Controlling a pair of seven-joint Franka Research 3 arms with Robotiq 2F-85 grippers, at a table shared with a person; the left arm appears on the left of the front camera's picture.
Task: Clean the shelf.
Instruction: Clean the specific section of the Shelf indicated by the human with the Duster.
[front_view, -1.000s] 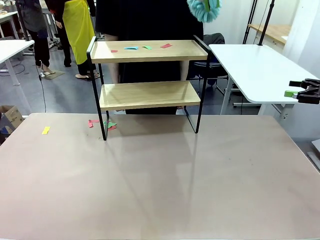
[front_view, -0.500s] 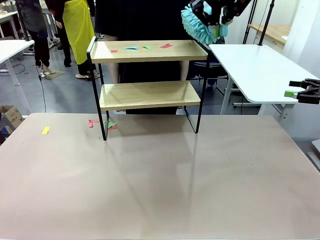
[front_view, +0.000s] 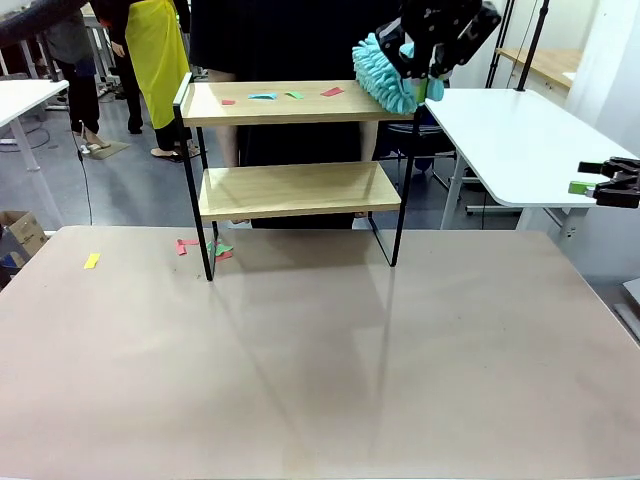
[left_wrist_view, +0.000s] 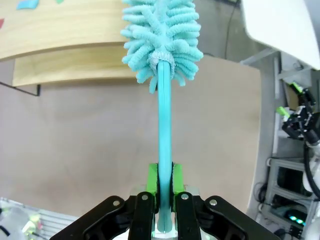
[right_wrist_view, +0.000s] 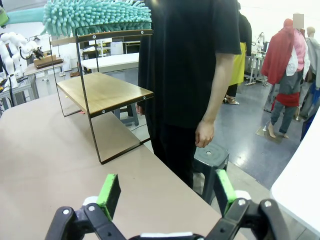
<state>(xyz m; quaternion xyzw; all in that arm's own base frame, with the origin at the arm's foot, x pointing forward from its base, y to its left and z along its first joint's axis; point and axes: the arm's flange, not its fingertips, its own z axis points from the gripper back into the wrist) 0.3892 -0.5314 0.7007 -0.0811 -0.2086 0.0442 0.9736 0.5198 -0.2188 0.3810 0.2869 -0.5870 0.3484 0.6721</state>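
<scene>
The shelf (front_view: 290, 108) stands at the far side of the table, with several coloured paper scraps (front_view: 263, 97) on its top board. My left gripper (front_view: 428, 52) hangs above the shelf's right end, shut on the handle of a teal fluffy duster (front_view: 385, 75) whose head rests at the top board's right rail. In the left wrist view the green pads (left_wrist_view: 152, 180) clamp the handle, and the duster head (left_wrist_view: 162, 35) points at the shelf boards (left_wrist_view: 65, 30). My right gripper (front_view: 605, 186) waits open at the far right; its view shows the gripper (right_wrist_view: 165, 192) empty and the shelf (right_wrist_view: 102, 90) ahead.
A person in black (right_wrist_view: 190, 75) stands right behind the shelf. More scraps (front_view: 200, 246) lie on the table by the shelf's left leg, and a yellow one (front_view: 91, 260) lies farther left. A white table (front_view: 510, 130) stands at the right, with a stool (right_wrist_view: 210, 157) near it.
The duster came down and leftward from the picture's top to the right end of the shelf's top board, with my left gripper coming into view. My right gripper stayed still.
</scene>
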